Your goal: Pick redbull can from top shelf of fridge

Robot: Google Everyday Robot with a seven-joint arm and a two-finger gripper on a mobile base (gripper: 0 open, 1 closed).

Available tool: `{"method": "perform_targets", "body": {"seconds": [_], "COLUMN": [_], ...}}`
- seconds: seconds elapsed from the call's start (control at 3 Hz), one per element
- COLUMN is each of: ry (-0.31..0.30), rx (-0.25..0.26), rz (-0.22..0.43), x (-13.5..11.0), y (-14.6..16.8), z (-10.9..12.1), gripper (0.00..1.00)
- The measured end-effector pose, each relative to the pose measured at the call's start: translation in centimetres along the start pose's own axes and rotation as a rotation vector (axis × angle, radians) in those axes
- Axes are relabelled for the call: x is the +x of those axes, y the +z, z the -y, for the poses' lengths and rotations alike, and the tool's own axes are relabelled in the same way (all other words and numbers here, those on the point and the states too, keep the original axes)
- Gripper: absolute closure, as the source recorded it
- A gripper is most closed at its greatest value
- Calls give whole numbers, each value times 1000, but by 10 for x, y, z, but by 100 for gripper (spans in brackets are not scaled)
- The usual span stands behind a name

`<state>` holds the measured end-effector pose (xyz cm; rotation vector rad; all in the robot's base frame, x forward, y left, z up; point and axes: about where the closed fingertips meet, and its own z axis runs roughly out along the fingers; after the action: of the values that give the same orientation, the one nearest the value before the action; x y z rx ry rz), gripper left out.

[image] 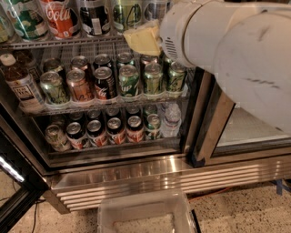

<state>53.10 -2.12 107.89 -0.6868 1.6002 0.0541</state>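
Observation:
The fridge (136, 175) stands open, with a steel louvred base. The highest wire shelf in view (68, 44) holds a green can, a red Coca-Cola can (59, 18), a dark can and a green-labelled can (127, 13). I cannot make out the redbull can; my arm covers the right end of that shelf. My gripper (143, 38) shows as a tan part at the shelf's front rail, right of centre, below the green-labelled can. The big white arm (236, 54) behind it fills the upper right.
Two lower shelves hold rows of green, red and dark cans (129, 79), a glass bottle (20, 86) at the left and a water bottle (172, 119). A dark door post (204, 123) and closed glass door (254, 132) are at the right. The open door's edge (13, 182) is lower left. A clear bin (145, 214) sits below.

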Motion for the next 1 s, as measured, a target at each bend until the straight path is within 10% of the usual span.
{"method": "perform_targets", "body": {"seconds": [1.0], "ry": [23], "rx": [50], "rz": [85], "x": [-13], "y": [30], "z": [41], "gripper": [29]}}
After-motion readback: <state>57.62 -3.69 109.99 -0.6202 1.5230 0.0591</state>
